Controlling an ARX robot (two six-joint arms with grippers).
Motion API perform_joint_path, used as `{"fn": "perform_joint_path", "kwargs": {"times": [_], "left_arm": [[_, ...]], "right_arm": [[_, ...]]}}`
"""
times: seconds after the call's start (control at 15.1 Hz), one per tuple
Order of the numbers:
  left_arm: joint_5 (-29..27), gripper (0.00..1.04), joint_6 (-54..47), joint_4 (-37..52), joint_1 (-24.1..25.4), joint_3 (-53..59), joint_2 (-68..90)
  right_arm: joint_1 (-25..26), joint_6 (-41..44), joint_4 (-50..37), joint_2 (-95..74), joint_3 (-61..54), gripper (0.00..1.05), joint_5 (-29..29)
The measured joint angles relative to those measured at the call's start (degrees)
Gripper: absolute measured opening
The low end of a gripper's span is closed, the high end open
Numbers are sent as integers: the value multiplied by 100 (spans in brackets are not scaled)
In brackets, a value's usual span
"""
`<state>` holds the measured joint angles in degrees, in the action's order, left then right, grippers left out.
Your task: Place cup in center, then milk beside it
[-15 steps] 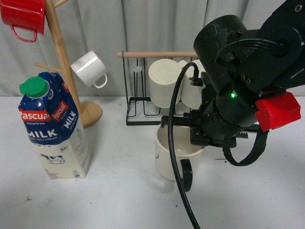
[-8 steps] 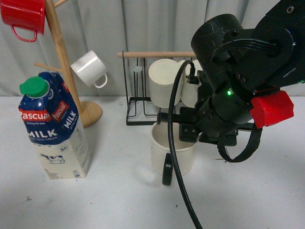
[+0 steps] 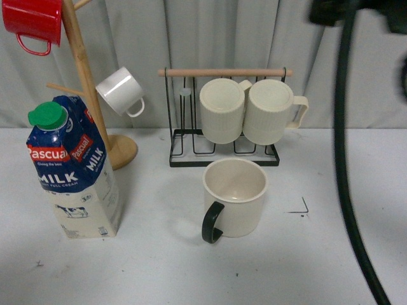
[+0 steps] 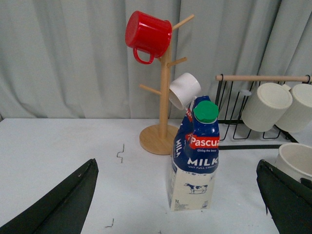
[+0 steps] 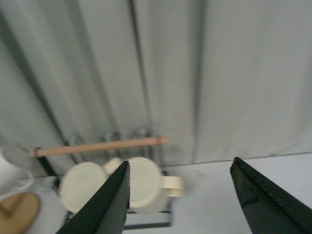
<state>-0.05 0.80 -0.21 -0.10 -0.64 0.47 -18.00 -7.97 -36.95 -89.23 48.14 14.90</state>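
Observation:
The cup [image 3: 234, 198], a wide cream mug with a black loop handle, stands upright on the white table in front of the wire rack, and nothing holds it. Its rim also shows at the edge of the left wrist view as the cup [image 4: 295, 160]. The milk [image 3: 73, 175], a blue and cream carton with a green cap, stands at the table's left. My left gripper [image 4: 175, 165] is open, and the milk [image 4: 195, 161] stands some way beyond its fingers. My right gripper [image 5: 180, 162] is open and empty, raised high and facing the curtain and the rack.
A wooden mug tree [image 3: 89, 82] at the back left carries a red mug [image 3: 32, 22] and a small white mug [image 3: 119, 91]. A black wire rack [image 3: 222, 155] holds two ribbed cream mugs [image 3: 222, 109]. My right arm's black cable [image 3: 343, 159] hangs at the right.
My right arm has let go of the cup and risen to the top right of the front view. The cup, tilted a second ago, now stands upright on the table.

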Motion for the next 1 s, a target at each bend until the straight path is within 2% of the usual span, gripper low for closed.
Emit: {"fn": "perform_joint_path", "kwargs": {"times": [0.13,0.33,0.4,0.6,0.8,0.86,1.0], "left_arm": [[2,98,0,0,0,0,0],[0,98,0,0,0,0,0],[2,98,0,0,0,0,0],[4,98,0,0,0,0,0],[4,98,0,0,0,0,0],[4,98,0,0,0,0,0],[4,98,0,0,0,0,0]], "right_arm": [[533,527,-317,1532,-1292,44,-52],[774,728,-562,2332,-2557,6,-522],[890,763,-599,2496,-2833,2,-592],[1180,769,-638,3300,-3488,2,-820],[1386,774,-389,3971,-3989,2,-1075],[1696,780,-284,4201,-4094,2,-1401],[1832,780,-42,4631,-4282,2,-1471]]}}
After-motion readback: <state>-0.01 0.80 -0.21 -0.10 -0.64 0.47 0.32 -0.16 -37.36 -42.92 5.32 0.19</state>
